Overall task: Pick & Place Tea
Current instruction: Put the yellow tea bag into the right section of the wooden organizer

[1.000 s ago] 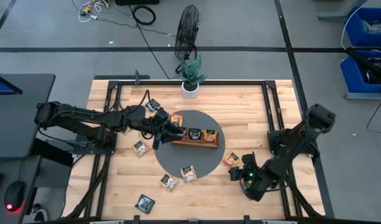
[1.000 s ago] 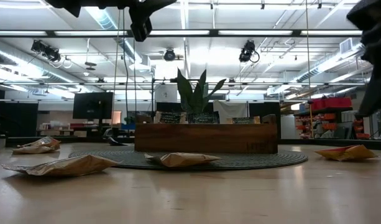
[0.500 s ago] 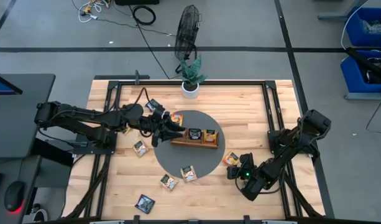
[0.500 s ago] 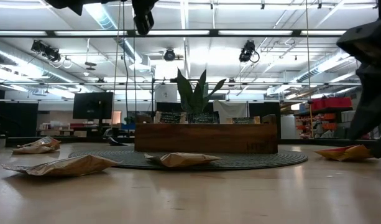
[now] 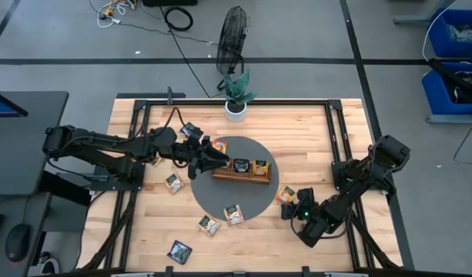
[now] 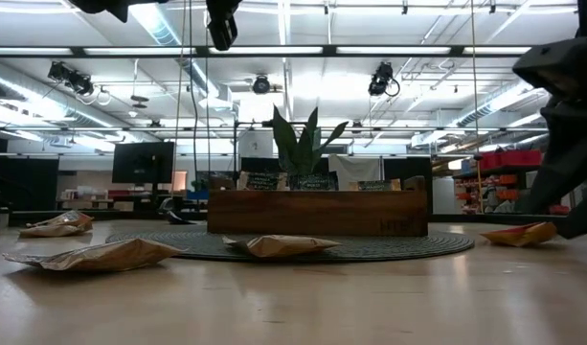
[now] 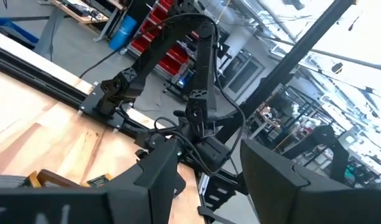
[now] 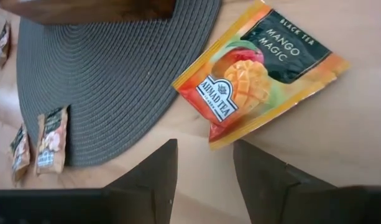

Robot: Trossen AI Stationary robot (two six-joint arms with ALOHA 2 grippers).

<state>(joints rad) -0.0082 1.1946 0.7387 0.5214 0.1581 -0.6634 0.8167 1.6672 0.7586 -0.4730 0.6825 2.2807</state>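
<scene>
right gripper hangs with fingers spread and empty just short of the orange-yellow mango tea sachet, which lies flat on the bare wood beside the round grey woven mat. this looks like the approach to a pick; next it should drop and close on the sachet's near edge. left gripper, also spread and empty, hovers over the brown wooden tray.

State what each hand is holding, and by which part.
Nothing. The right hand is open over the orange sachet; the left hand is open, above the tray.
</scene>
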